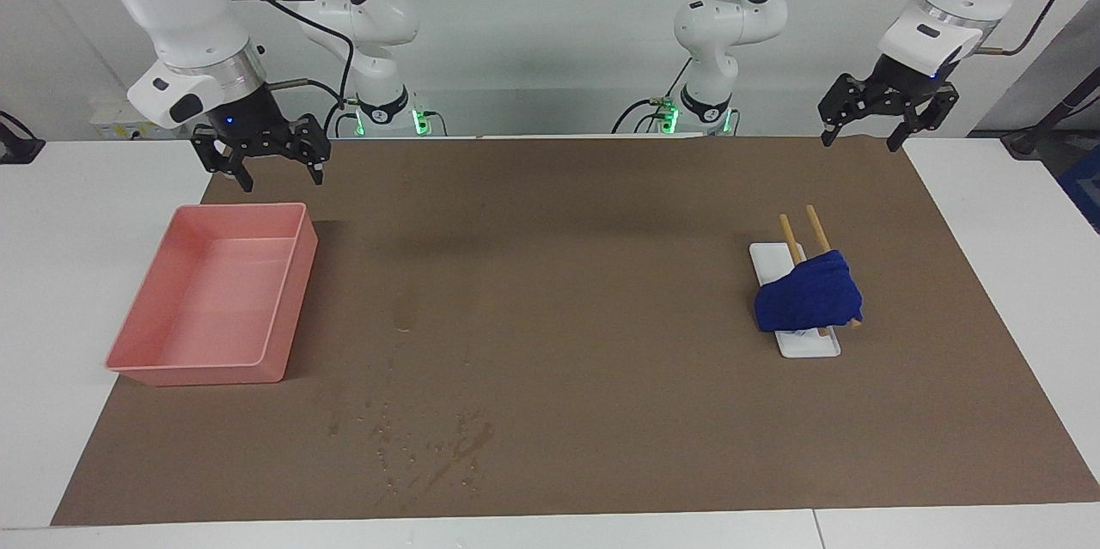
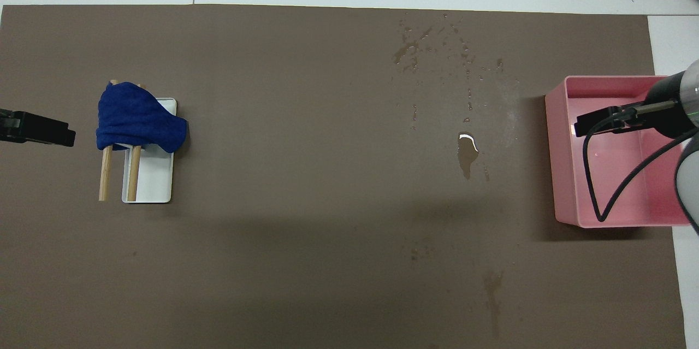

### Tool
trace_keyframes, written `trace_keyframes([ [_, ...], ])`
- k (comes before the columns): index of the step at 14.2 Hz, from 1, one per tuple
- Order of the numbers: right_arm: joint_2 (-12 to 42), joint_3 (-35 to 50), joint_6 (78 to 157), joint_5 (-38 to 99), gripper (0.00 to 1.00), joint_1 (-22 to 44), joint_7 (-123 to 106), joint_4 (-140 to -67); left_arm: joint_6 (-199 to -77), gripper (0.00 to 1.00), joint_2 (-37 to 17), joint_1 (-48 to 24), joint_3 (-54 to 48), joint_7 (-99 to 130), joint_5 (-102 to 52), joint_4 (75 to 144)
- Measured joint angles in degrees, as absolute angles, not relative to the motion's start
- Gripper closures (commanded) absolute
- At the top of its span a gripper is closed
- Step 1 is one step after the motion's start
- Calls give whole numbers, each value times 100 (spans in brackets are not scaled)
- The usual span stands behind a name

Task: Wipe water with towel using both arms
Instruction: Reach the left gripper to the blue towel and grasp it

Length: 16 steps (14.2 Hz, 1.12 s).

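Observation:
The towel [image 1: 808, 298] is a deep blue bundle draped over two wooden sticks [image 1: 789, 238] and a small white tray [image 1: 812, 344], toward the left arm's end of the brown mat [image 1: 601, 274]. It also shows in the overhead view [image 2: 136, 118]. The water [image 1: 404, 314] is a small darker blotch on the mat beside the pink tray [image 1: 292, 291]; it also shows in the overhead view [image 2: 467, 155]. My left gripper [image 1: 864, 139] is open and empty, raised over the towel's end of the mat. My right gripper [image 1: 279, 175] is open and empty, raised over the mat just by the pink tray's rim.
The pink tray [image 2: 551, 158] is empty and lies at the right arm's end of the mat. Dark specks and streaks [image 1: 447, 446] are scattered on the mat farther from the robots than the water. White table [image 1: 1014, 274] surrounds the mat.

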<state>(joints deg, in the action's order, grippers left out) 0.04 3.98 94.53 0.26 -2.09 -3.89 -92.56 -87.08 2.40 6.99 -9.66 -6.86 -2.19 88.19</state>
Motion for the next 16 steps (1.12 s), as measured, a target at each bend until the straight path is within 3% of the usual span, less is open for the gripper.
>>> trace_keyframes([
  [7, 4, 398, 9453, 26, 0, -209, -389, -9256, -9135, 0, 239, 699, -968, -686, -58, 8963],
  [14, 4, 398, 9453, 26, 0, -209, -389, -9261, -12000, 5, -49, 722, -903, -79, 588, 10810],
  [16, 4, 398, 9453, 26, 0, -209, -389, -9261, -12436, 7, -320, 719, -919, 257, 988, 11019],
])
